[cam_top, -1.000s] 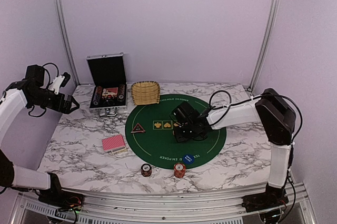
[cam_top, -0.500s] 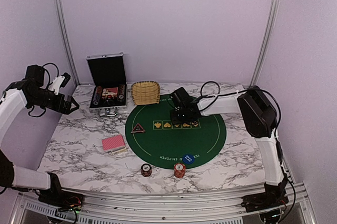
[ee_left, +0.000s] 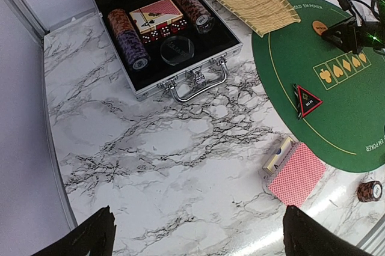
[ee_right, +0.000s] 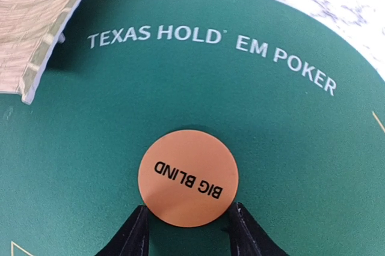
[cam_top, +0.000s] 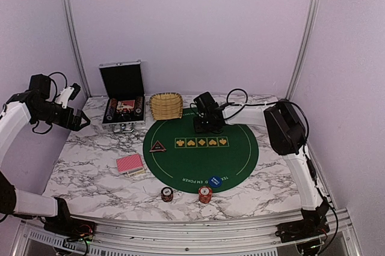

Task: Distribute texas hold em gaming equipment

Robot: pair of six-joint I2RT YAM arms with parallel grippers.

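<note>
My right tool (ee_right: pixel 187 215) is down at the 12 o'clock rim of the green mat (ee_right: pixel 289 148), just inside its lettering and near the wicker basket (ee_right: pixel 36 21). Its two fingers sit against the near edge of the orange disc (ee_right: pixel 187 178), one on each side. I cannot tell whether they are pinching it or merely flanking it. The disc lies flat on the felt, printed face up. Being round it has no long axis, but its "BIG BLIND" line runs roughly 10 to 4 o'clock in my right wrist view and reads upside down to me. I judge it belongs here as the far seat's marker, opposite the blue disc (cam_top: pixel 215 181) at 6 o'clock, with the triangular marker (cam_top: pixel 158 146) at 9. The card deck (cam_top: pixel 130 163) lies on the counter (cam_top: pixel 271 172) off the mat near 8 o'clock, its long axis running about 8 to 2. Two chip stacks (cam_top: pixel 205 194) stand just past the 6 o'clock rim. My left tool (ee_left: pixel 198 235) hangs high at the counter's 9 o'clock side, fingers wide apart and holding nothing, probably parked there to keep clear and give me an overview of the open case (ee_left: pixel 174 45).
</note>
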